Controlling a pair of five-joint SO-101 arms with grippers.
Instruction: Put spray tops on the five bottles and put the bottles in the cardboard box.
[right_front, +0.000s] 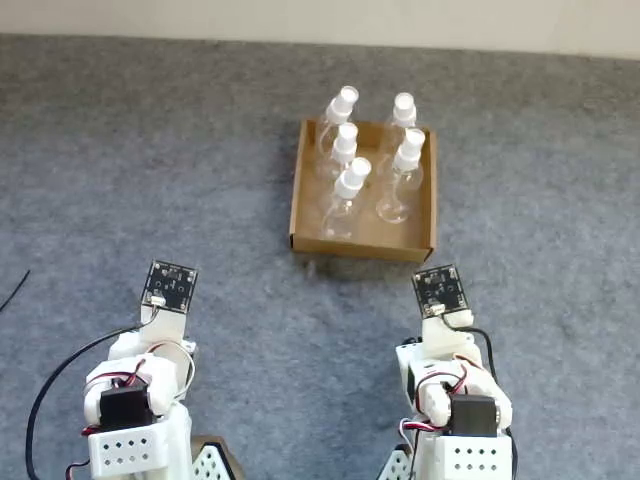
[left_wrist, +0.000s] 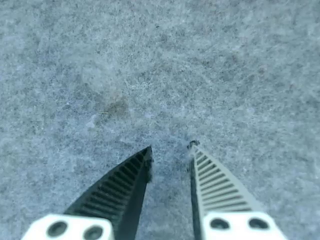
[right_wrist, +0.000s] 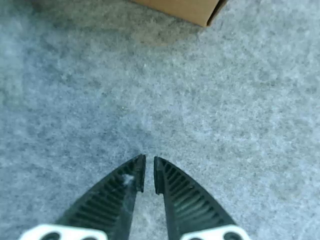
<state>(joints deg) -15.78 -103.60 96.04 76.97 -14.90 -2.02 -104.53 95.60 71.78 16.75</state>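
The cardboard box (right_front: 362, 246) is a shallow, open-topped brown tray lying flat on the grey felt worktop (right_front: 150, 170), toward its far middle. All five bottles stand upright inside it, each of clear plastic with a white spray top fitted. Three form a line along the left side: the far-left bottle (right_front: 331, 122), the middle-left bottle (right_front: 334, 165) and the near-left bottle (right_front: 338, 215). The far-right bottle (right_front: 394, 138) and the near-right bottle (right_front: 395, 195) stand along the right side.
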